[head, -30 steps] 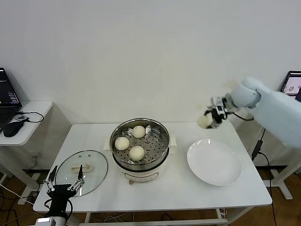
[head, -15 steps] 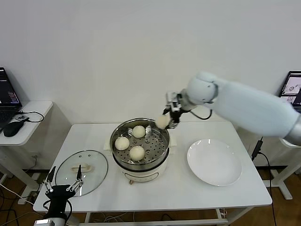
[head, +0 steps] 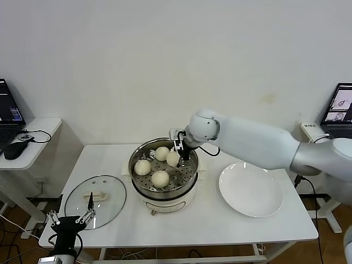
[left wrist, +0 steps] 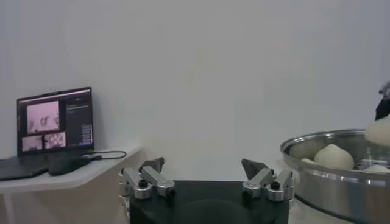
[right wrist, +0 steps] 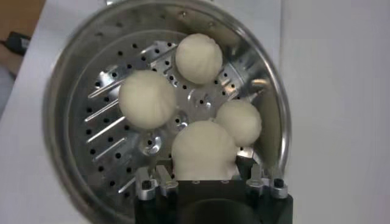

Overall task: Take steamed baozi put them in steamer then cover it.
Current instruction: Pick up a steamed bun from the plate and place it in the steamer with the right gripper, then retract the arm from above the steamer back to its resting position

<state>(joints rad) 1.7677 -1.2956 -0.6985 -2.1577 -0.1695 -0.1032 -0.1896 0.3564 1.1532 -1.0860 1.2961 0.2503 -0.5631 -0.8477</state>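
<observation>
The steamer (head: 135, 177) stands mid-table with three baozi on its perforated tray (head: 161, 153) (head: 142, 167) (head: 160, 178). My right gripper (head: 177, 150) reaches down into the steamer, shut on a fourth baozi (head: 172, 159), held at tray level beside the others. The right wrist view shows this baozi (right wrist: 204, 149) between the fingers of the right gripper (right wrist: 204, 173), over the tray (right wrist: 109, 131). The cover (head: 94, 201) lies flat on the table, left of the steamer. My left gripper (head: 70, 218) is open and empty at the front left table edge, just in front of the cover.
An empty white plate (head: 250, 190) lies right of the steamer. A side table (head: 38, 129) with a laptop and a mouse stands at the far left. Another laptop (head: 342, 102) is at the far right. In the left wrist view the steamer's rim (left wrist: 329, 182) shows at the right.
My right arm has carried the baozi leftward from above the plate to the steamer and lowered it in among the three others. The left arm has not moved.
</observation>
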